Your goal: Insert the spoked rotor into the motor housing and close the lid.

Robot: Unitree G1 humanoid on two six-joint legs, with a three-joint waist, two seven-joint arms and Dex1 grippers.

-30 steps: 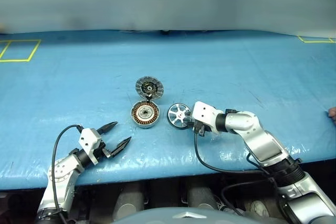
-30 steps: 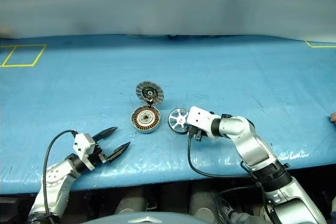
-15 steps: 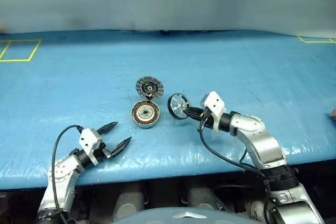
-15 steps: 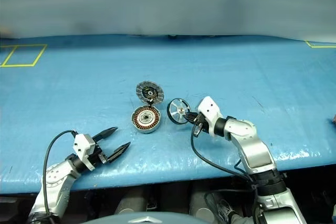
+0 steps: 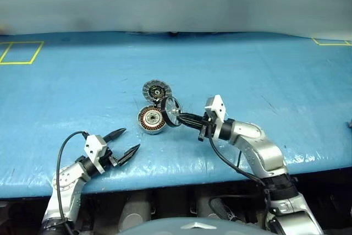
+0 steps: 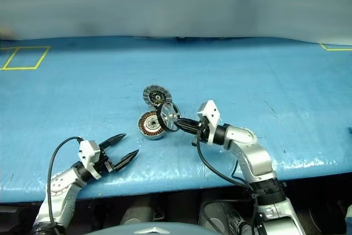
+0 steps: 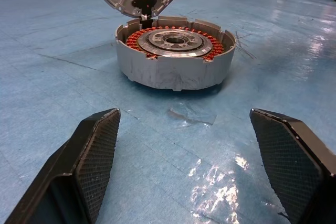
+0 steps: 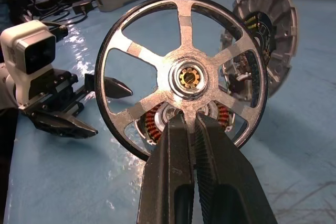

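Observation:
The spoked rotor (image 5: 171, 111), a dark rim with silver spokes, hangs on edge just above the right side of the motor housing (image 5: 151, 120). My right gripper (image 5: 181, 116) is shut on the rotor, pinching a lower spoke near the hub (image 8: 189, 77). The housing is a grey cup with copper windings (image 7: 174, 56). Its lid (image 5: 156, 90) stands open behind it, finned face showing. My left gripper (image 5: 130, 138) rests open low over the table, in front and to the left of the housing, with nothing between its fingers (image 7: 97, 145).
The blue table cover (image 5: 247, 75) stretches wide around the parts. A yellow taped rectangle (image 5: 19, 52) marks the far left, and more yellow tape (image 5: 330, 41) the far right. The table's front edge (image 5: 176, 182) runs close below both arms.
My right gripper has lifted the rotor off the table, rolled it up onto its edge and carried it left to the housing. The left gripper has stayed still.

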